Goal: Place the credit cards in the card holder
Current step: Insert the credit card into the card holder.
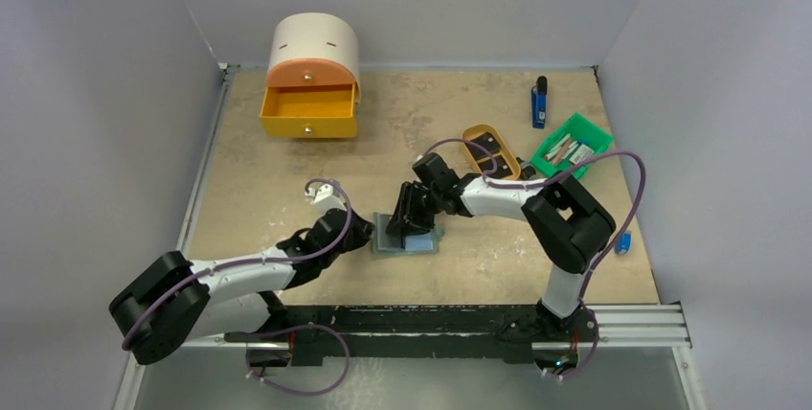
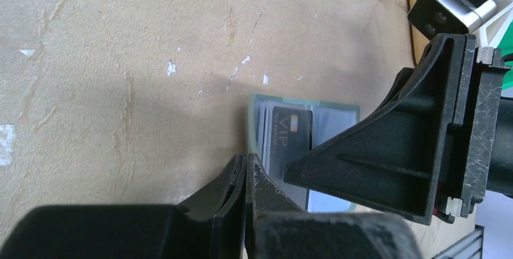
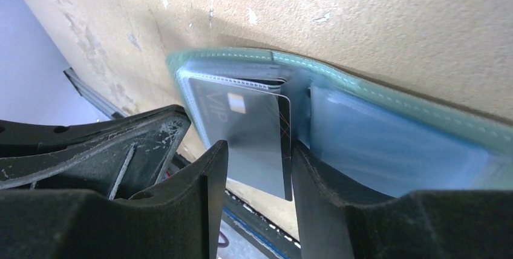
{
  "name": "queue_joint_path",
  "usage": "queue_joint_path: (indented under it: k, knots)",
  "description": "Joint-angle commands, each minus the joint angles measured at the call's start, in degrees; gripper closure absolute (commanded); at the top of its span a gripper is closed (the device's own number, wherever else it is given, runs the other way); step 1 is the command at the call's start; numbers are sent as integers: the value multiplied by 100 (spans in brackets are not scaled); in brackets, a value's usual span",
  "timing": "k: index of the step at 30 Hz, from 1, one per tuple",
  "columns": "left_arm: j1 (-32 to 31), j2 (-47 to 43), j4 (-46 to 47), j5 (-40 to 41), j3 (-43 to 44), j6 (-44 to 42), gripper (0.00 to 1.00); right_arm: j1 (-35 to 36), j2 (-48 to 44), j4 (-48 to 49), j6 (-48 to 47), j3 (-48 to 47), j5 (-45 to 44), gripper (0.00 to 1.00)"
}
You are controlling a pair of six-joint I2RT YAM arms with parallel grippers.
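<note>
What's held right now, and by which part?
Right gripper pinches the credit card across its side edges, still partly inside the card holder. Left gripper: shut, nothing visibly held.

one card holder (image 1: pixel 421 244), one black credit card (image 2: pixel 291 133) showing in it, maybe two more dark cards (image 1: pixel 498 156) in the one tan tray (image 1: pixel 466 134), one green bin (image 1: pixel 596 126), one blue stick (image 1: pixel 540 103), one orange drawer box (image 1: pixel 309 94), one tiny blue thing (image 1: pixel 623 242)

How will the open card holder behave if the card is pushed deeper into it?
Probably light and apt to slide: the card holder lies open, thin and flat on the table. Its soft-looking covers would likely flex if lifted. The shut left gripper at its edge may brace it while the right gripper holds the credit card.
</note>
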State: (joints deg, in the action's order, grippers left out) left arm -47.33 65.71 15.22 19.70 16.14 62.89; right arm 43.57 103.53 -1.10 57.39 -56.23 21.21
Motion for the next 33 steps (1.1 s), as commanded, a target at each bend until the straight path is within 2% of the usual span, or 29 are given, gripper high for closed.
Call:
queue_joint_path:
  k: [1,9,23,33]
  knots:
    - [-57,-187,-50,-72,5,39,100,20,-335,-266,-169,-64,-527,55]
    - [-57,-158,-194,16,-17,43,100,23,-548,-218,-330,100,-593,55]
    - [-57,-571,-818,445,-112,46,100,44,-230,-52,-474,-85,-520,55]
    - [-57,79,-271,168,-168,36,100,148,-18,-94,-509,-333,-427,57]
